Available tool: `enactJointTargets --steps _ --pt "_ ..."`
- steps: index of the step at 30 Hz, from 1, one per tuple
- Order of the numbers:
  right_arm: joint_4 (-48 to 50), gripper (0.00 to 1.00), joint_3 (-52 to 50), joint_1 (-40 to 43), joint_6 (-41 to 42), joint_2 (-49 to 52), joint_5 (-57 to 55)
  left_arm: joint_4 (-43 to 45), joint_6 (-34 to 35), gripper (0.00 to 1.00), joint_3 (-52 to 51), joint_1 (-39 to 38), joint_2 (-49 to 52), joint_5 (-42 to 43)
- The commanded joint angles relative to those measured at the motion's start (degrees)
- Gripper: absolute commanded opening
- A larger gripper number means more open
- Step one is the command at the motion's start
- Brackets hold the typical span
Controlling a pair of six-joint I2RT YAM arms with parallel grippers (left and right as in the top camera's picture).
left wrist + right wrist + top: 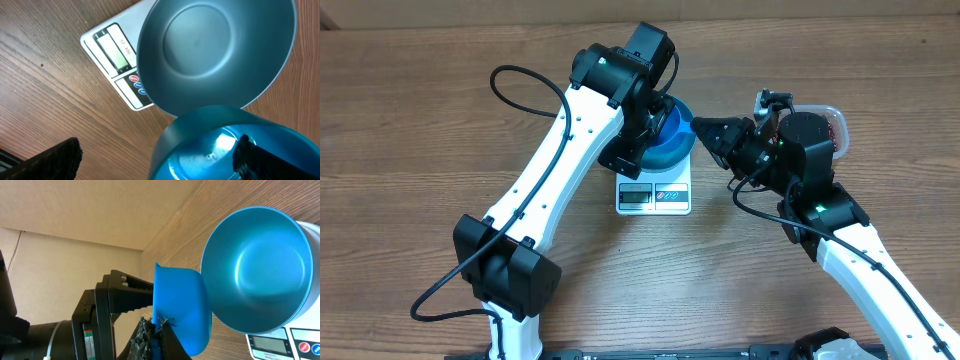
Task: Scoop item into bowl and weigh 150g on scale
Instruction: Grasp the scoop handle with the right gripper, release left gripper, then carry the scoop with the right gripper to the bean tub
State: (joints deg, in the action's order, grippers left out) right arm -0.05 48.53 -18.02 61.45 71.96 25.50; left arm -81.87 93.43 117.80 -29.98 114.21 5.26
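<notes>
The bowl (676, 142) sits on the scale (655, 196) at the middle of the worktop (420, 150), and we see nothing in it. It looks smooth, light and stiff. We judge it would slide on the flat plate if nudged, so its rim is the place to take hold, and gently.

The beans (839, 126) show only as a dark red patch in the clear tub (828, 112), far to the right and mostly hidden behind the right arm. They are loose, hard and small, so we expect them to roll and spill from a tilted scoop. They should be carried level and tipped slowly.

The right fingers (156, 332) are clamped tight on the handle of the blue scoop (182, 310), whose cup hangs over the bowl. We cannot tell whether it carries anything.

The left fingers (155, 160) are spread wide above the bowl and hold nothing.

The bowl is about as wide as the scale, so there is little margin at the plate's edges, and the display sits close under the front rim. The left arm crowds the space over the bowl. We think it should clear off to the open worktop on the left before the scoop pours.
</notes>
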Motion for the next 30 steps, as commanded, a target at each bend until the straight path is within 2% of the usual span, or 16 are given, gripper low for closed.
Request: enactJointTargets --steps 1,5,10,13,20,25,30 --pt "-0.1 0.04 1.4 -0.1 -0.5 0.0 -0.2 -0.5 -3.7 1.0 1.4 1.0 -2.9 -1.4" --pt "-1.1 0.04 1.4 -0.1 -1.9 0.0 -1.6 -1.6 -4.4 1.0 1.4 2.4 -5.7 -1.4" --pt "-2.7 0.04 1.4 0.2 -1.9 0.0 -2.8 -0.9 -9.0 1.0 1.4 3.0 -9.9 -1.4" --pt "-3.3 0.04 1.4 0.2 -2.2 0.0 -3.6 -0.2 -15.2 1.0 1.4 3.5 -12.8 -2.0" --pt "-3.3 0.04 1.4 0.2 -6.0 0.0 -3.4 -0.8 -25.9 1.0 1.4 3.7 -14.4 -10.3" --pt "-3.3 0.04 1.4 0.2 -7.1 0.0 -3.4 -0.7 -39.6 1.0 1.3 3.7 -14.3 -13.5" --pt "-3.3 0.04 1.4 0.2 -8.0 0.0 -3.4 -0.7 -46.4 1.0 1.3 3.7 -14.3 -17.1"
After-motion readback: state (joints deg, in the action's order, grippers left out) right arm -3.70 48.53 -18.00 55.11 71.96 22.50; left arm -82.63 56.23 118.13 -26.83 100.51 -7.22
